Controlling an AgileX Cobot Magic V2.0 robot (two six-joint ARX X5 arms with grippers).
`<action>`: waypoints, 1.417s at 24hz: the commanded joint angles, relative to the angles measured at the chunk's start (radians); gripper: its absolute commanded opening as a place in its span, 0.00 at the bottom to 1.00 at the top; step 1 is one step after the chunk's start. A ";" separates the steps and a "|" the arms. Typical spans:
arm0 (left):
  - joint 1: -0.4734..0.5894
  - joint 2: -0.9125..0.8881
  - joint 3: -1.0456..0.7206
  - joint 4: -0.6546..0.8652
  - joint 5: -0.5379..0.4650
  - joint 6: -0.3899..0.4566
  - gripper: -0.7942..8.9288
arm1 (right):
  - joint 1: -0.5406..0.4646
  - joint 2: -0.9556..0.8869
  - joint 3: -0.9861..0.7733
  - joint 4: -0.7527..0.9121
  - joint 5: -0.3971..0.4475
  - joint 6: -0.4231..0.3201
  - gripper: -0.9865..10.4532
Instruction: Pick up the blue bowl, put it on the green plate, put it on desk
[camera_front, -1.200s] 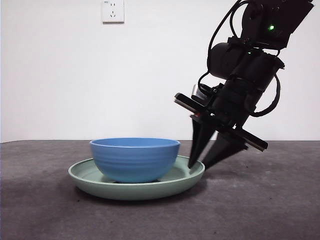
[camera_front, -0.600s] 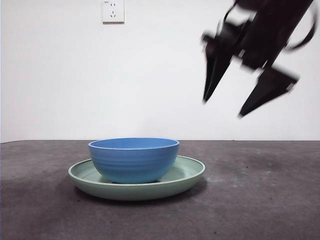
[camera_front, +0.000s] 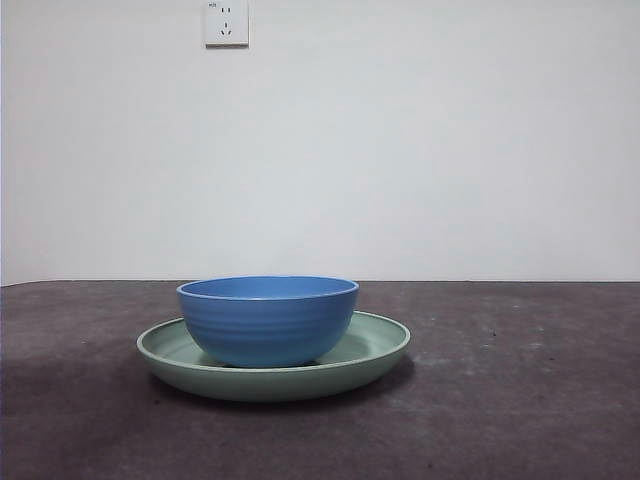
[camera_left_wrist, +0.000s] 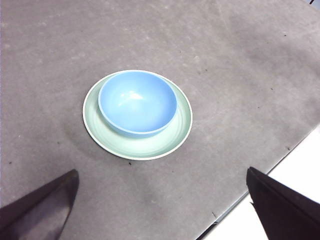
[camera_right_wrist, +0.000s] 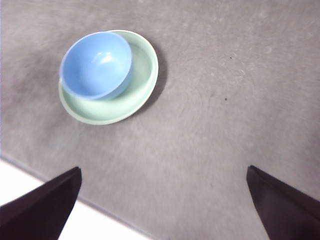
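The bowl (camera_front: 268, 320) is seated in the plate (camera_front: 380, 345), shifted off centre — in the front view toward 9 o'clock — and both rest on the desk (camera_front: 520, 400). The bowl is judged rigid, light and faintly ridged, so its rim is the likeliest hold. The left gripper (camera_left_wrist: 160, 210) and right gripper (camera_right_wrist: 162, 207) are held high above — jaws spread wide, nothing between them.

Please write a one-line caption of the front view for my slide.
Blue bowl resting inside the green plate on the dark desk, with no arm in view.
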 joint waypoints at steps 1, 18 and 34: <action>-0.006 0.003 0.008 0.007 -0.005 0.000 0.88 | 0.005 -0.066 0.021 -0.044 0.000 -0.055 0.60; -0.006 0.002 0.009 0.007 -0.005 -0.043 0.18 | 0.005 -0.190 0.021 -0.155 0.000 -0.062 0.11; 0.035 -0.011 0.009 0.006 -0.004 -0.043 0.18 | 0.005 -0.190 0.021 -0.155 0.000 -0.062 0.11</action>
